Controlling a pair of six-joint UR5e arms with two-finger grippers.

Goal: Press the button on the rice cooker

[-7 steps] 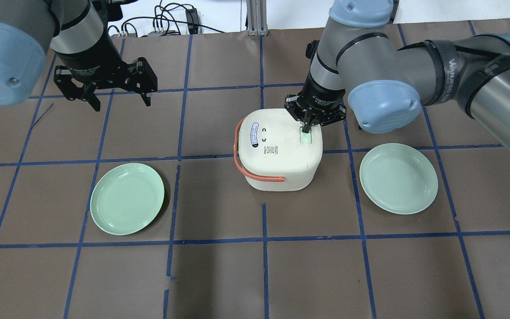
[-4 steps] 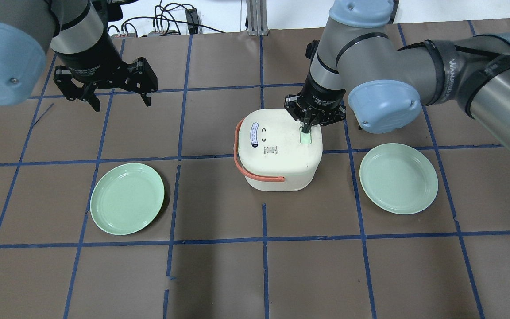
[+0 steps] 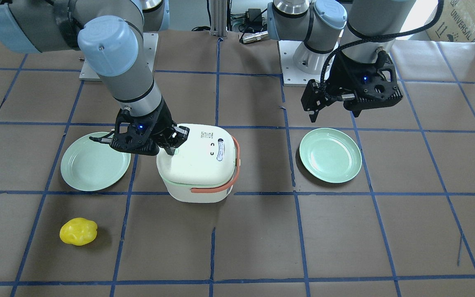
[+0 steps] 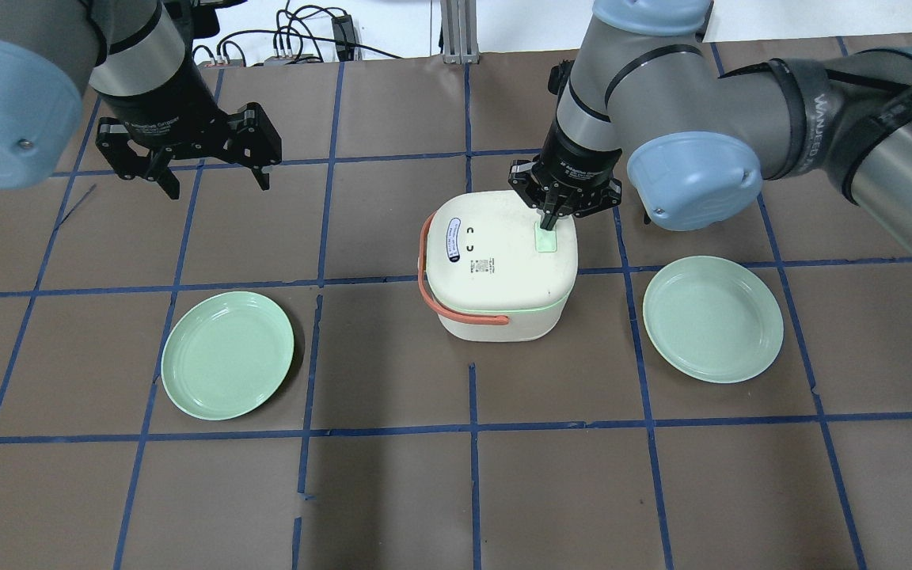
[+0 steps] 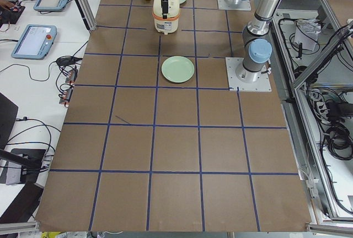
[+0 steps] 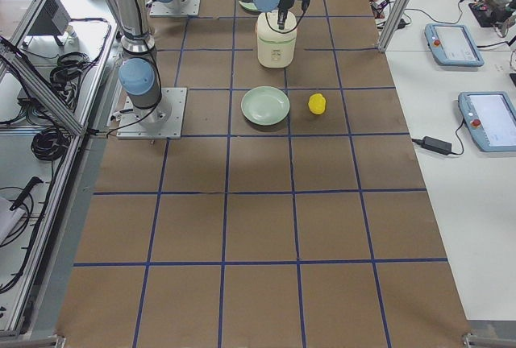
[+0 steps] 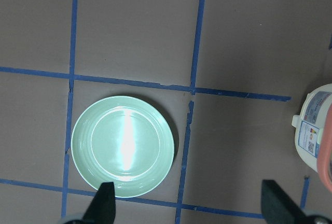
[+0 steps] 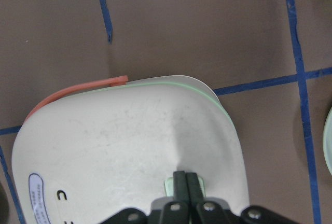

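Lifted since a second ago, right gripper (image 4: 549,222), jaws pinched shut, hovers above the button (image 4: 545,240) on the cooker (image 4: 495,301), centred on the worktop (image 4: 393,491). The lid (image 4: 495,245) now shows a green seam. Press looks done; next, withdraw upward. Left gripper (image 4: 218,186) hangs with jaws wide.

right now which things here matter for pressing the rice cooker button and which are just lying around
In the job: rice cooker; green button on its lid; right gripper, shut, tips at the button.

Lying about: left green plate; right green plate; yellow object; left gripper, open, hovering away from the cooker.
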